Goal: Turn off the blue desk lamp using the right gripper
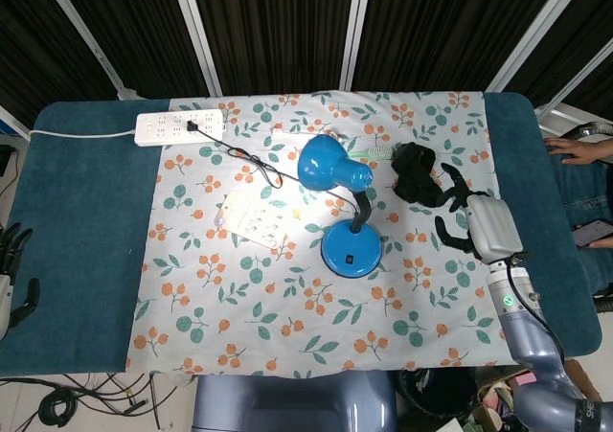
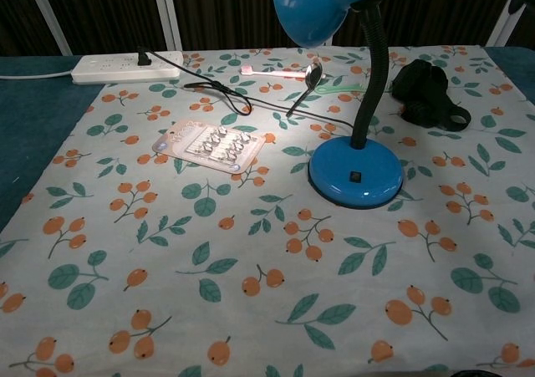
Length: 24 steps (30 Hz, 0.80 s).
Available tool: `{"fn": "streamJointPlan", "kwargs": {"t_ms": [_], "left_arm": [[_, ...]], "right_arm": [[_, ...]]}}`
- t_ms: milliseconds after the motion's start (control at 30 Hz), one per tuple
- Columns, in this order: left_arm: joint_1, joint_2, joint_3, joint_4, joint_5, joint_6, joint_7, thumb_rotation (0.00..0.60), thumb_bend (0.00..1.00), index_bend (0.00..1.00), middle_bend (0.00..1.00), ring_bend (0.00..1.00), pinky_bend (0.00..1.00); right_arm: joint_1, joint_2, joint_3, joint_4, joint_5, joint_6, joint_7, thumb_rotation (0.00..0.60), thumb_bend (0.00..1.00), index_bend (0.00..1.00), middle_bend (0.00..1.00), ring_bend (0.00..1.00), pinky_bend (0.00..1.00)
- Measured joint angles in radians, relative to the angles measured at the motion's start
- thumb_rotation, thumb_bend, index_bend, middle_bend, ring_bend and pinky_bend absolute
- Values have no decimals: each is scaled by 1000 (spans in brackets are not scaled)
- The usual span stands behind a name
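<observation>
The right hand (image 1: 469,212) hovers with fingers spread, holding nothing, to the right of the lamp (image 1: 347,212). The lamp shines on the card (image 1: 259,219). The left hand (image 1: 11,274) hangs off the table's edge, fingers loosely apart.

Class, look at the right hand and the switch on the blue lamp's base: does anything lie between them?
Nothing visible does. The right hand hovers open to the right of the lamp base, with only bare floral cloth between them. The black bundle lies behind that line, and the switch on the base is uncovered.
</observation>
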Motion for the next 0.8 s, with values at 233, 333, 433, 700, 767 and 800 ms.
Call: {"fn": "streamJointPlan", "kwargs": {"t_ms": [233, 333, 433, 700, 767, 800], "left_arm": [[-2, 1, 0, 0, -5, -6, 2, 600, 516, 56, 21, 0, 0], [-1, 3, -1, 0, -8, -7, 0, 600, 516, 56, 21, 0, 0], [-1, 4, -1, 0, -9, -8, -1, 600, 516, 56, 21, 0, 0], [-2, 6, -1, -1, -12, -12, -2, 600, 517, 56, 21, 0, 0], [-2, 6, -1, -1, -13, -12, -2, 600, 517, 56, 21, 0, 0], [-2, 6, 0, -2, -13, -13, -2, 600, 517, 56, 21, 0, 0]], "right_arm": [[-35, -80, -104, 82, -89, 52, -109, 600, 608, 0, 694, 725, 630], [-49, -133, -139, 116, -104, 79, -167, 600, 621, 6, 741, 771, 670], [-62, -190, -167, 151, -114, 107, -225, 600, 637, 12, 763, 791, 687], [-90, -336, -231, 229, -128, 140, -318, 600, 642, 21, 774, 800, 688], [-93, -358, -243, 240, -129, 132, -328, 600, 642, 31, 777, 801, 689], [-94, -370, -249, 245, -130, 125, -332, 600, 641, 36, 777, 801, 688]]}}
